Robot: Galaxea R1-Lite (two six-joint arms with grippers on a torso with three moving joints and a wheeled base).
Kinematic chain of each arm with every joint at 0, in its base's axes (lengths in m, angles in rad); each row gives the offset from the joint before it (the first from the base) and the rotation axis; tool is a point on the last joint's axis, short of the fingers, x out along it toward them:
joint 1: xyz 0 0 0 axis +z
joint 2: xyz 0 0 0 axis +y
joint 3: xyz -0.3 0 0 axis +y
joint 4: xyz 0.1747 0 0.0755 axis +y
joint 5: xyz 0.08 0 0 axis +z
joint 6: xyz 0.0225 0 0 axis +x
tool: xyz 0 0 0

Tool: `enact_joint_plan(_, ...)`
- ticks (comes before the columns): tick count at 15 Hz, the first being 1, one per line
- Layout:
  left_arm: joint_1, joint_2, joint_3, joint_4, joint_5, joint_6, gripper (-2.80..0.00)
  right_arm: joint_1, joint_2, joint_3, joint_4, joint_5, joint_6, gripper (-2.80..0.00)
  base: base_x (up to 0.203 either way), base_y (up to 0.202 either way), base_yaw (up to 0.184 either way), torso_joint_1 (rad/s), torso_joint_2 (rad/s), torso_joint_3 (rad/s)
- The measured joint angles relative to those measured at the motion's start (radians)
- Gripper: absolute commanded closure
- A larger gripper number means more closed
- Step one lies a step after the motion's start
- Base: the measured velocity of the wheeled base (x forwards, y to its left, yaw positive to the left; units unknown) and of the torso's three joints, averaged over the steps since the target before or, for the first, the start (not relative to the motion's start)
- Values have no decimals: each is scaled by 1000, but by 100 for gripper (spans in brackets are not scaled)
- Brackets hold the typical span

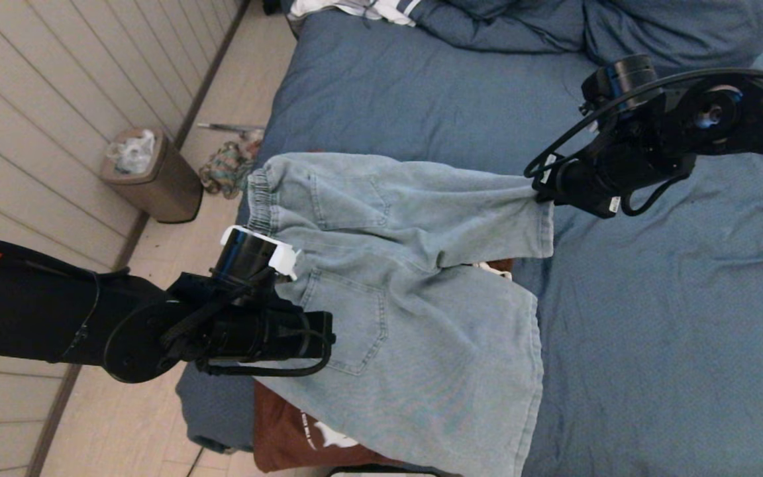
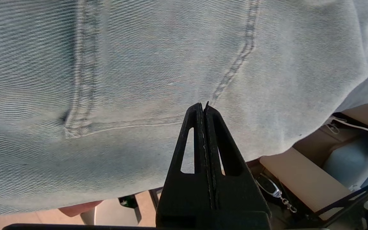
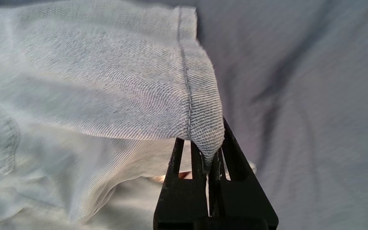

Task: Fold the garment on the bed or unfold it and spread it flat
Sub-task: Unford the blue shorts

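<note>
Head view: a pair of pale blue denim shorts with an elastic waistband point(image 1: 395, 278) lies spread out on the wide bed with its wrinkled slate-blue sheet point(image 1: 653, 318).
Garment place: over the left, near part of the bed; waistband to the left, leg hems to the right.
Right hand point(image 1: 544, 193): its fingers are pinched together on the hem corner of the far leg; the right wrist view shows the stitched hem point(image 3: 200, 105) nipped between the black fingertips, with blue sheet behind.
Left hand point(image 2: 205, 107): pressed fully together at the waistband side, near a back pocket point(image 1: 348, 318). The left wrist view shows denim right at the tips, but the cloth seems to lie beneath them, so I judge the hand empty.
Near leg: held by neither hand, it lies spread out toward the near edge of the bed, over a dark red-brown cloth with white print point(image 1: 302, 430).
Done so far: the garment is opened out on the bed; the far leg looks pulled fairly straight from waistband to hem.
Left to do: the shorts lie mostly flat but are not folded yet. By my judgement the held hem corner must be laid down and let go, then the shorts smoothed or folded.
Stage: early to middle, I would say.
Beside the bed: a brown waste bin point(image 1: 156, 179) stands on the floor at the left.
</note>
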Motion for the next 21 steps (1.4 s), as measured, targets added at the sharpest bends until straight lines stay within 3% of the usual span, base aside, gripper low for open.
enact_joint_plan(5,-2,0,1,0,1,1,0,-60,52,1,1,0,-43,0,0,0,0,0,0,0)
enact_joint_plan(6,-2,-1,1,0,1,1,0,-60,68,1,0,0,-51,-242,0,0,0,0,0,0)
enact_joint_plan(7,-1,-1,1,0,1,0,0,-61,80,1,-4,0,-59,-280,0,0,0,0,0,0)
enact_joint_plan(10,-1,-1,1,0,1,1,0,-59,98,1,-10,10,-58,-280,0,0,0,0,0,0)
enact_joint_plan(14,-1,-14,2,0,4,0,0,-63,57,7,-8,116,-54,-280,0,0,0,0,0,0)
enact_joint_plan(20,-1,-139,20,1,6,2,0,-52,-117,60,0,125,-55,-280,0,0,0,0,0,0)
enact_joint_plan(21,-1,-175,22,3,8,4,0,-52,-159,79,1,125,-57,-42,0,0,0,0,0,0)
